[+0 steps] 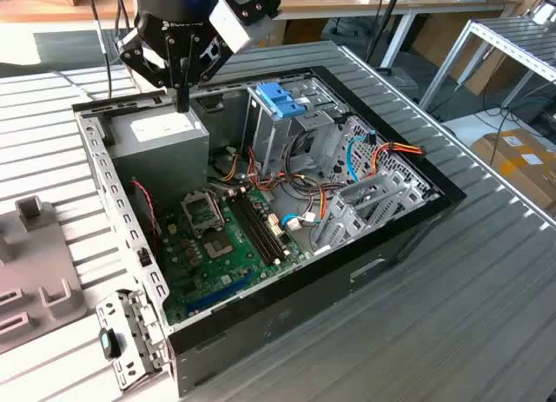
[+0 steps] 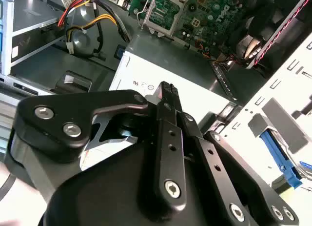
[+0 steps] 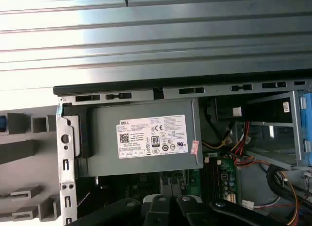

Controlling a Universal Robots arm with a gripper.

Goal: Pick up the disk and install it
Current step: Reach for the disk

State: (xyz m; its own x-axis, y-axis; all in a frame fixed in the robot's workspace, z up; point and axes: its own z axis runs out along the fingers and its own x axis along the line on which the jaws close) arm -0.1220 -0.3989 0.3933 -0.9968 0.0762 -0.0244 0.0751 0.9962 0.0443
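Note:
My gripper [image 1: 182, 102] hangs over the back corner of the open computer case [image 1: 452, 198], just above the grey power-supply box [image 1: 161, 141]. Its fingers are pressed together into one narrow bar with nothing between them; in the second wrist view the fingertips [image 2: 165, 89] point at the box's white sticker [image 2: 146, 79]. A blue plastic strip [image 2: 282, 157], possibly a carrier rail of the disk, lies outside the case wall by a grey fixture. The disk's metal body is out of view.
Inside the case are a green motherboard [image 1: 221, 246], a light-blue latch on a metal drive cage [image 1: 282, 98] and loose orange and red cables [image 1: 391, 150]. A grey slotted fixture [image 1: 35, 263] lies on the slatted table at the exterior view's left.

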